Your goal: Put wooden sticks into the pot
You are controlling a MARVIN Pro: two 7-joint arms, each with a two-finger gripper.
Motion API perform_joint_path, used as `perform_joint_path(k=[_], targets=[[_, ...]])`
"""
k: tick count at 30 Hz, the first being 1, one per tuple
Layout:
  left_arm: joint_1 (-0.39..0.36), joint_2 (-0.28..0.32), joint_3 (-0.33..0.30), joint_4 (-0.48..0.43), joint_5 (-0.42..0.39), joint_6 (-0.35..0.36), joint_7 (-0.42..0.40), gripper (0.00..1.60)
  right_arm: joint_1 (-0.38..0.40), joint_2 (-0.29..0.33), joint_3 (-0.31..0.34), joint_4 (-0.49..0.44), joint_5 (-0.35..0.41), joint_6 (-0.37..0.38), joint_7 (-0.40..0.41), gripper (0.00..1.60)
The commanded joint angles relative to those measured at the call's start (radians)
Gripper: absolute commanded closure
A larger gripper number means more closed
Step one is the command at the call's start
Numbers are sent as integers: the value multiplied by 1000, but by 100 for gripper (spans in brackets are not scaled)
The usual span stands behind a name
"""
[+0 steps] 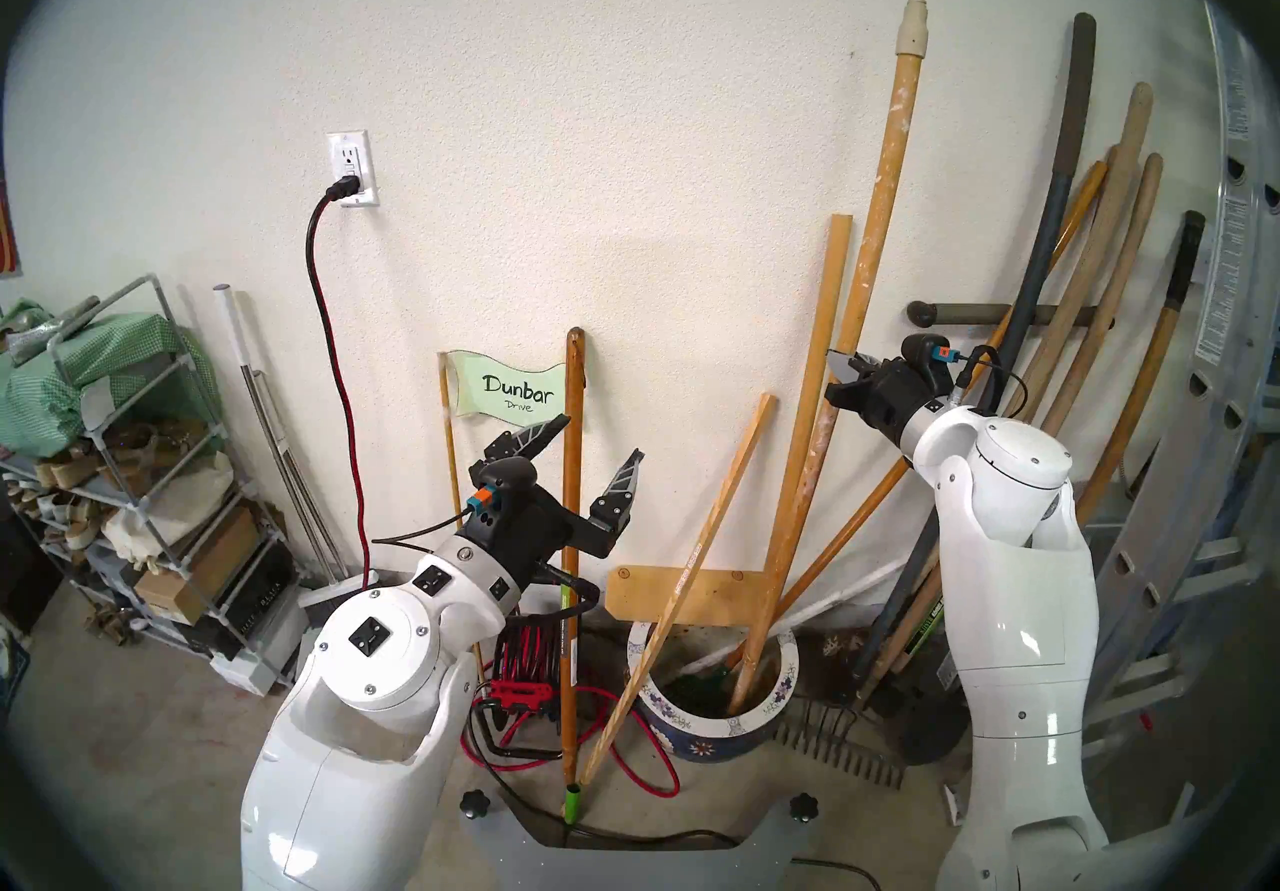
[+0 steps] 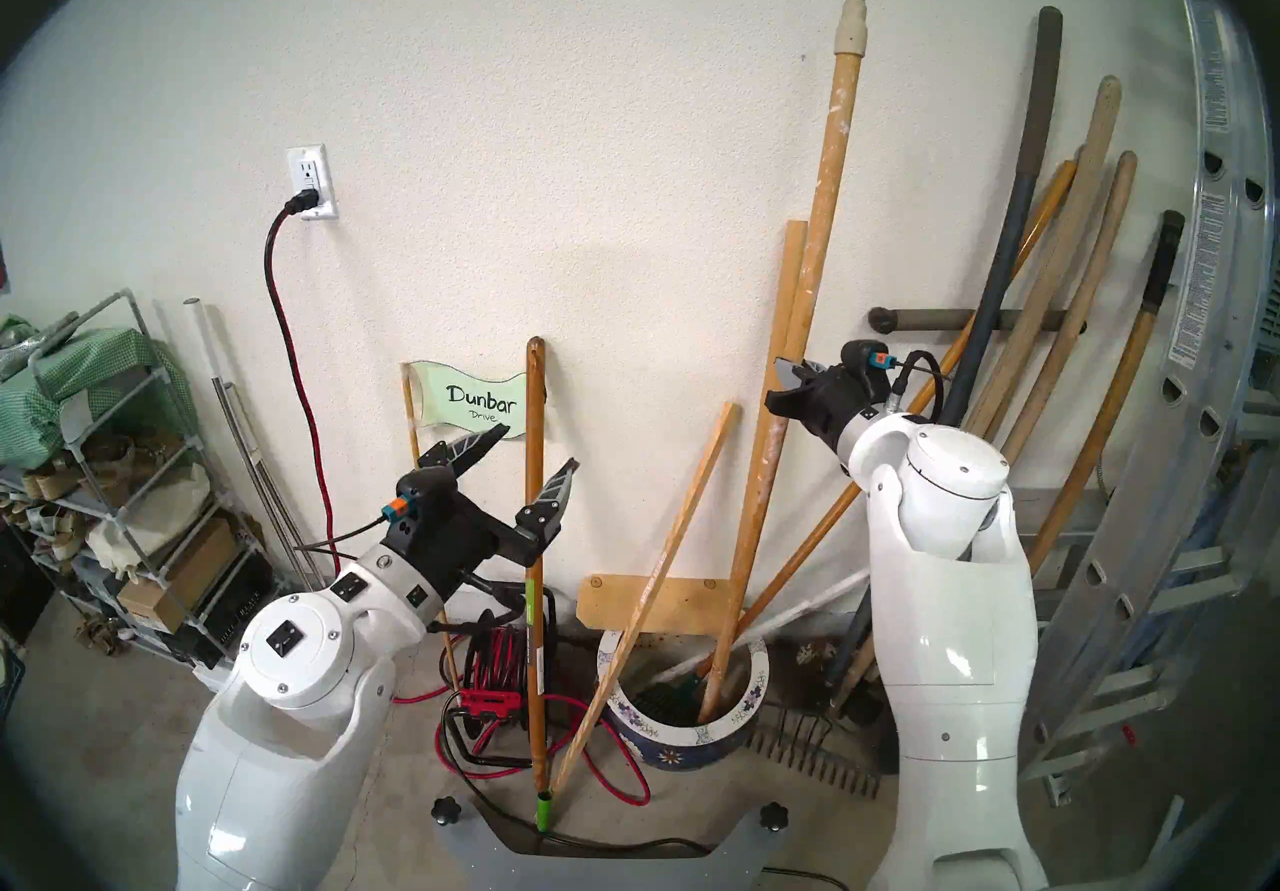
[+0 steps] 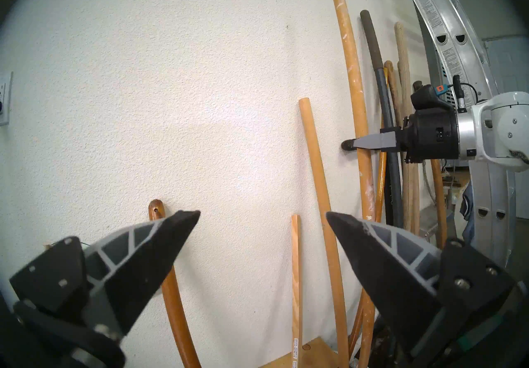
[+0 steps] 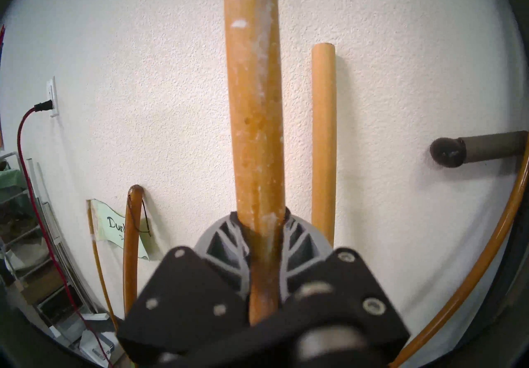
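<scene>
Bare concrete floor (image 1: 173,716) here, a textured white wall (image 1: 623,141) behind, cluttered shelf rack (image 1: 138,487) off left. The blue flowered pot (image 1: 713,723) sits on the floor by the wall, with the speckled pole (image 1: 876,231) and a shorter plain stick (image 1: 807,397) standing in it; their bottoms are probably inside. Right pincer (image 1: 841,377) clamped on that pole. Left pincer (image 1: 589,460) spread wide, empty.

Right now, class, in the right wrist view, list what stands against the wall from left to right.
Wall socket → Dunbar flag → dark orange handle → speckled pole held by the right gripper → plain round stick → dark wall peg.
</scene>
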Motion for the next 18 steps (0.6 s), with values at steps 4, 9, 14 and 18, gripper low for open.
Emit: perform_joint_path(k=[4,9,14,18], targets=[[0,0,0,0,0,0,0,0,-9,-5,-8,5,-1,-7,-3,160],[0,0,0,0,0,0,0,0,-15,0,-10,17,-1,-5,-4,160],[0,0,0,0,0,0,0,0,-24,2,-15,28,-8,-14,-7,160],[0,0,0,0,0,0,0,0,-25,2,-21,40,-13,-19,-8,160]])
